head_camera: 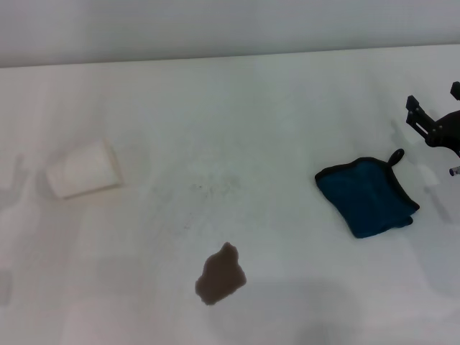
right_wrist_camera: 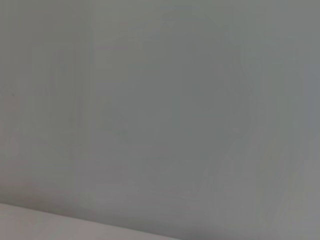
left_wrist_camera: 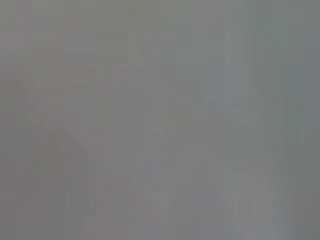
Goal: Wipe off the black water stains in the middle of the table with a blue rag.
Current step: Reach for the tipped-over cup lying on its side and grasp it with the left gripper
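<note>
Teal-blue cloth, the blue rag, lies flat on the table, well right of the black water stains. My right gripper hovers just beyond it, fingers seemingly spread, grasping nothing; I can't see the left gripper.

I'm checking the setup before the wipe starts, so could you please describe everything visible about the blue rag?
The blue rag is a small, dark teal, squarish cloth with black stitched edging and a little black loop at its far corner. It lies flat, slightly rumpled and turned at an angle, on the white table, on the robot's right. Nothing grips it; the right gripper hovers just beyond it.
</note>
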You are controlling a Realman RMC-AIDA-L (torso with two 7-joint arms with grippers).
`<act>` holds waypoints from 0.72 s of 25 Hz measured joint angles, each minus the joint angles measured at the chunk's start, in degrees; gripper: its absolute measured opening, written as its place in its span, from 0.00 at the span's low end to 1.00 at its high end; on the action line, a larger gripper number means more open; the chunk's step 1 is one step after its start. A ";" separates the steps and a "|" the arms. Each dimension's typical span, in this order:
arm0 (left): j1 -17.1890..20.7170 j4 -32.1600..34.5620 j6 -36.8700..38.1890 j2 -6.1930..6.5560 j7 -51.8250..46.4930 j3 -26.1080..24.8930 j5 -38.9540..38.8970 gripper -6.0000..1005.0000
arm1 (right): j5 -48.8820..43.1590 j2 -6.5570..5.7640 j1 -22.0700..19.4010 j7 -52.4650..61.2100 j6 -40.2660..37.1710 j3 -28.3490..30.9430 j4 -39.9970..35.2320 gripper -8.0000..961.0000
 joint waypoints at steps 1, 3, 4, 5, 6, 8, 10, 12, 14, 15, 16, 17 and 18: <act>0.00 0.02 -0.01 -0.04 0.17 -0.01 0.01 0.88 | 0.02 0.00 0.00 0.02 -0.01 0.00 0.00 0.89; -0.02 0.28 0.00 -0.09 1.64 0.00 0.06 0.88 | 0.06 0.00 0.00 0.06 -0.04 0.00 0.00 0.89; -0.04 0.40 0.03 -0.11 2.39 0.00 0.10 0.88 | 0.08 0.00 -0.01 0.06 -0.06 0.00 0.00 0.89; -0.09 0.46 0.04 -0.13 3.66 0.03 0.54 0.88 | 0.08 0.00 0.00 0.07 -0.07 0.00 0.00 0.89; -0.19 0.42 0.04 -0.12 4.38 0.06 1.79 0.88 | 0.08 0.00 0.00 0.07 -0.08 0.00 0.00 0.89; -0.41 0.23 -0.10 0.08 4.63 0.08 4.75 0.88 | 0.08 0.00 -0.07 0.07 -0.09 0.07 0.30 0.89; -0.85 -0.03 -0.43 0.40 3.05 0.03 7.10 0.88 | 0.12 0.00 -0.25 0.07 -0.05 0.68 1.23 0.89; -1.60 -0.79 -1.00 0.67 -0.96 -0.11 7.61 0.88 | 0.15 0.00 -0.47 0.08 0.16 1.70 2.13 0.89; -2.53 -3.08 -1.64 0.86 -6.87 -0.02 8.22 0.88 | 0.17 0.00 -0.63 0.13 0.39 2.33 2.62 0.89; -3.03 -4.88 -1.97 0.89 -10.54 0.04 9.02 0.88 | 0.17 0.01 -0.66 0.25 0.53 2.46 2.73 0.89; -3.57 -7.30 -2.23 0.86 -15.04 0.04 10.30 0.87 | 0.17 0.02 -0.67 0.41 0.60 2.48 2.78 0.89; -4.17 -9.65 -2.19 0.80 -18.46 0.04 11.57 0.87 | 0.16 0.02 -0.66 0.55 0.65 2.49 2.81 0.89; -4.66 -11.83 -2.02 0.74 -21.85 0.05 12.90 0.87 | 0.15 0.03 -0.71 0.67 0.65 2.50 2.84 0.89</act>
